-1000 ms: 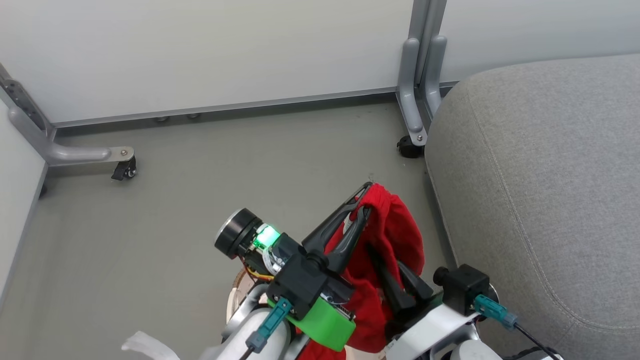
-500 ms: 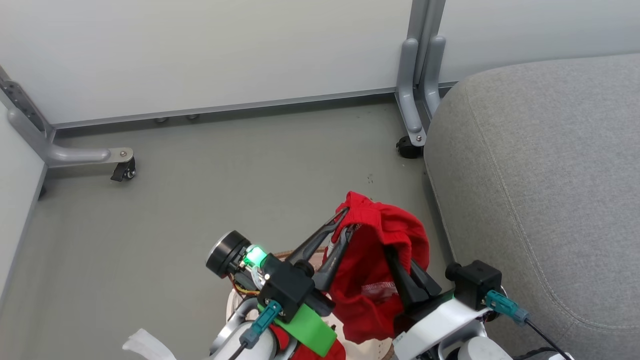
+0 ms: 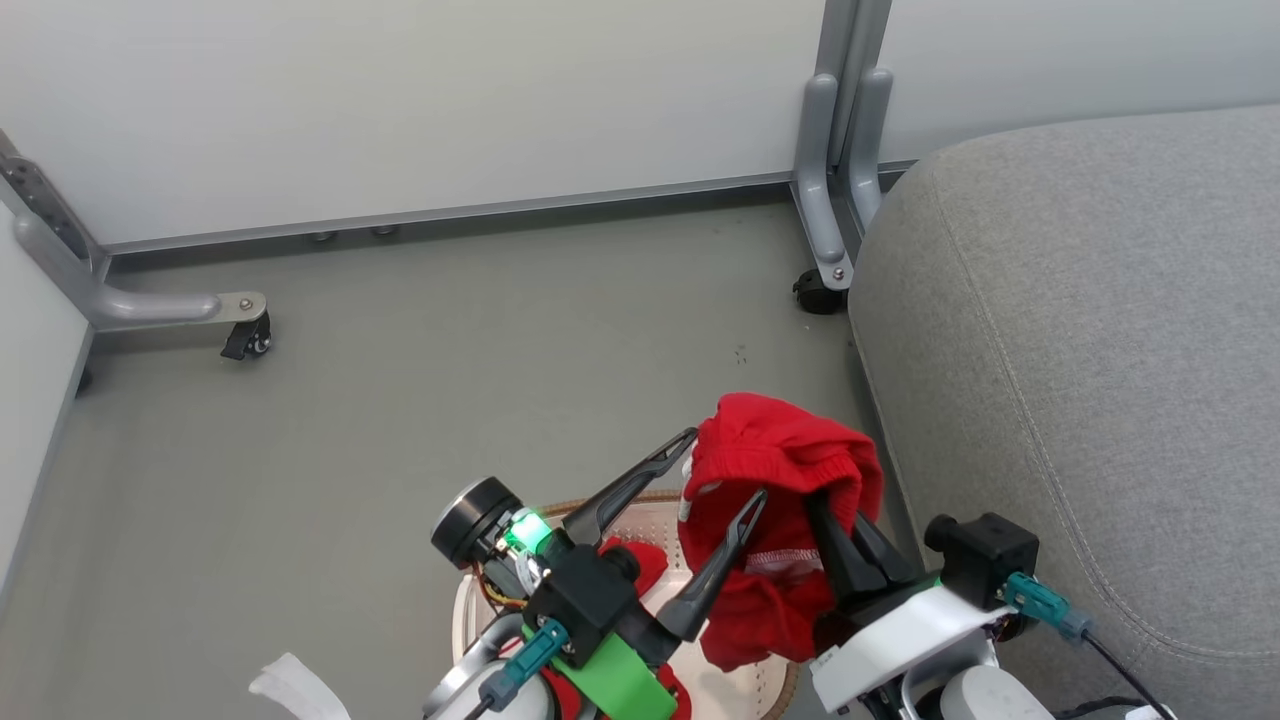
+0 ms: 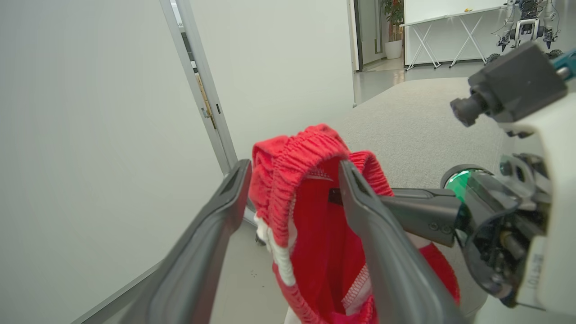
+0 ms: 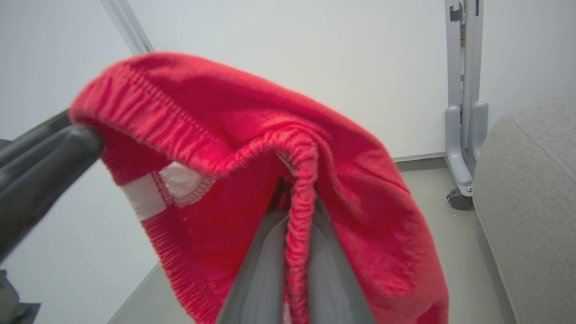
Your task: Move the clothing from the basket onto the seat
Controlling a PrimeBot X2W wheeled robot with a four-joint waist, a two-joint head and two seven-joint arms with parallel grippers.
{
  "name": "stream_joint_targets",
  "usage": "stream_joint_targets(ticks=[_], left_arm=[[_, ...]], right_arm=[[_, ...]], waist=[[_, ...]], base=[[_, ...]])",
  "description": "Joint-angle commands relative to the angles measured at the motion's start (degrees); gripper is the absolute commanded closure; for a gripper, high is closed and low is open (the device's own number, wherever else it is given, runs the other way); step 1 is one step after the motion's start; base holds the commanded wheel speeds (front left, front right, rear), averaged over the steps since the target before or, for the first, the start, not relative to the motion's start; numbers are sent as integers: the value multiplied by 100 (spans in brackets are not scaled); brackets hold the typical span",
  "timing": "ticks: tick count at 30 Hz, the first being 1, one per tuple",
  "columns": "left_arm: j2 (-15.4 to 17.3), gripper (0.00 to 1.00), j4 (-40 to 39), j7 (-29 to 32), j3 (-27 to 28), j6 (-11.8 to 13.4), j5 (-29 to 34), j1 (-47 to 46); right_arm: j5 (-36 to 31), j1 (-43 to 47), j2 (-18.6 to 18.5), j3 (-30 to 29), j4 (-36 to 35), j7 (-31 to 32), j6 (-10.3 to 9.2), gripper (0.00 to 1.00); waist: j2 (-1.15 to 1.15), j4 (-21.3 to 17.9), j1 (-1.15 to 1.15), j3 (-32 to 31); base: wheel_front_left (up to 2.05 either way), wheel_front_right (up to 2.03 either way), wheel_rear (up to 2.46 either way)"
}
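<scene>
My left claw (image 3: 722, 470) is spread wide w/ nothing gripped. Its fingers (image 4: 369, 225) straddle the gathered waistband of the soft bright red garment w/ white trim (image 3: 780, 470), and one finger looks to sit inside the waistband loop. Risk 1: if the arms part w/ that finger still in there, the cloth snags and gets yanked off course.

Under the left claw is the small cream-white perforated plastic basket w/ brown woven rim (image 3: 465, 600), w/ a second red garment (image 3: 650, 565) lying in it.

Next over, my right claw (image 3: 835, 548) is pinched tight on the red garment's elastic edge. The rest hangs below the claw, above the basket. Risk 2: that's a thin bite of elastic, so a quick swing could let it slip onto the grey floor (image 3: 500, 350). Risk 3: the low hem could drag on the cushion's side, so it lands half off.

The large light grey fabric seat cushion w/ stitched seam (image 3: 1080, 350) is just right of the right claw, nothing on it yet.

Writing: none legible on the garment. There's a line of small print (image 4: 536, 270) on my right wrist housing, too small to read.
</scene>
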Motion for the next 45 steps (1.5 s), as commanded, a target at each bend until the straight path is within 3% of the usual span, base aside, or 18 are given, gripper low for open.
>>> stream_joint_targets(ticks=[1, 21, 45], left_arm=[[77, 0, -5, -4, -27, -19, -34, -88], [196, 0, -44, -4, 182, -2, -25, 14], [545, 0, 42, -5, 638, -7, 117, -395]], right_arm=[[72, 64, -15, -79, -23, -18, 0, 100], [28, 6, -14, -516, -96, -18, 0, 100], [80, -276, -7, -1366, -1366, -18, 0, 100]], waist=[[0, -4, 0, 9], [0, -209, 0, 194], [0, -2022, 0, 1433]], base=[[0, 0, 0], [0, 0, 0], [0, 0, 0]])
